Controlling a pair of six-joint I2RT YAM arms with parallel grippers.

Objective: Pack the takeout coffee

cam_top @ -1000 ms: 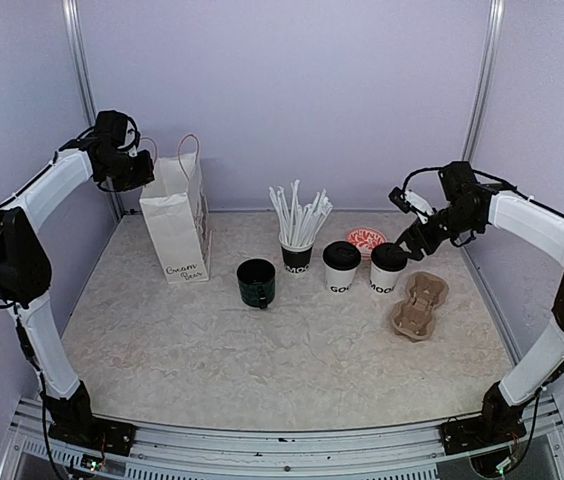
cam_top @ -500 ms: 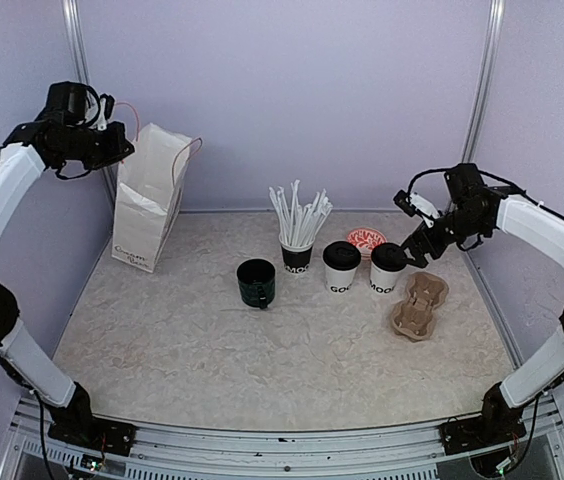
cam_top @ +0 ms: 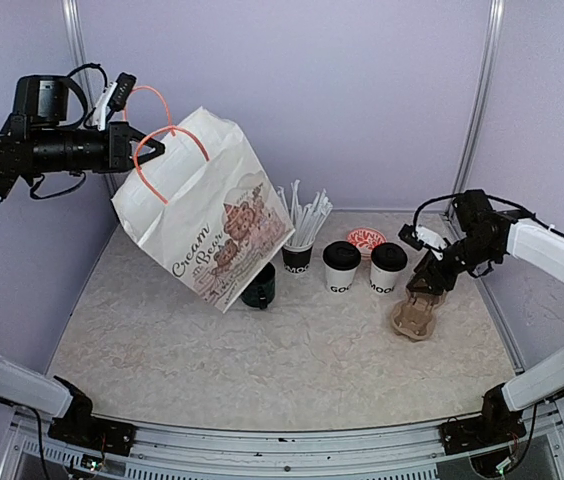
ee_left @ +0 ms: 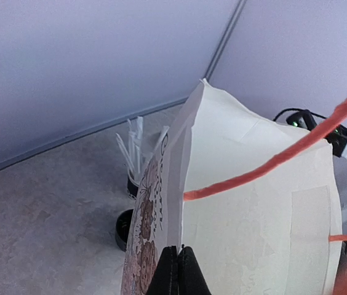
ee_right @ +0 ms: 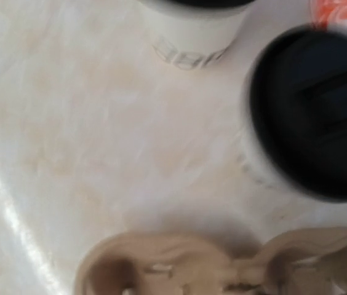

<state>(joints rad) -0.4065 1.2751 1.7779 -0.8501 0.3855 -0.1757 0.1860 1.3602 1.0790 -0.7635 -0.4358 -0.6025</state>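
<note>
Two white takeout coffee cups with black lids stand side by side at mid-table, one to the left (cam_top: 342, 267) (ee_right: 192, 37) and one to the right (cam_top: 388, 268) (ee_right: 312, 110). My left gripper (cam_top: 150, 148) (ee_left: 178, 249) is shut on the rim of a white paper bag (cam_top: 207, 220) (ee_left: 253, 203) with orange handles. The bag hangs tilted in the air at upper left. My right gripper (cam_top: 431, 277) sits low over the far end of a brown pulp cup carrier (cam_top: 417, 312) (ee_right: 223, 264), just right of the cups. Its fingers are hidden in the right wrist view.
A black mug (cam_top: 260, 290) (ee_left: 123, 228) stands partly behind the bag's lower corner. A black cup of white straws (cam_top: 299, 250) (ee_left: 135, 166) stands left of the coffee cups. A red-patterned disc (cam_top: 367, 238) (ee_right: 339, 12) lies behind them. Walls close in at the back and sides.
My left arm raised the bag off the table and swung it right, tilting it above the mug. My right gripper moved from beside the right cup to above the carrier.
</note>
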